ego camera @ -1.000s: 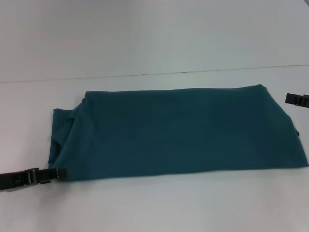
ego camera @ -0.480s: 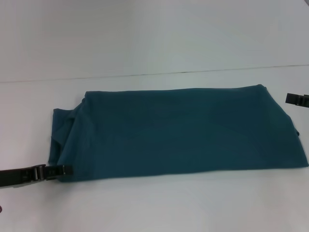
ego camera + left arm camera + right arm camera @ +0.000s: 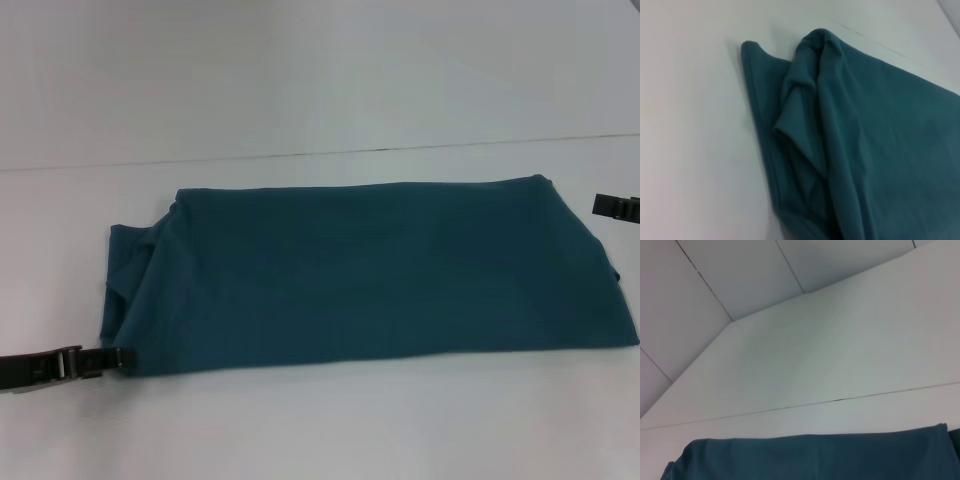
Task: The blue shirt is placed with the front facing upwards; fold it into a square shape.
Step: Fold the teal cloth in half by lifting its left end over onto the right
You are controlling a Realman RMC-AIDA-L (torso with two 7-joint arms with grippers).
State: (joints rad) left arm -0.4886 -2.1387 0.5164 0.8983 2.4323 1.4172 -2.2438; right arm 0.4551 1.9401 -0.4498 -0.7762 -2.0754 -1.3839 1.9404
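The blue shirt (image 3: 370,275) lies on the white table as a long band running left to right, plain teal side up, no print showing. Its left end is bunched into loose folds (image 3: 805,125). My left gripper (image 3: 118,357) sits low on the table, touching the shirt's near left corner. My right gripper (image 3: 615,207) pokes in at the right edge of the head view, just off the shirt's far right corner. The right wrist view shows only the shirt's far edge (image 3: 815,457).
The white table (image 3: 320,430) spreads bare in front of and behind the shirt. A thin seam (image 3: 300,153) runs across it beyond the shirt. A pale panelled wall (image 3: 740,275) rises behind the table.
My left gripper slid right onto the shirt's near left corner, then drew back left to about where it started. The shirt and the right gripper have not moved.
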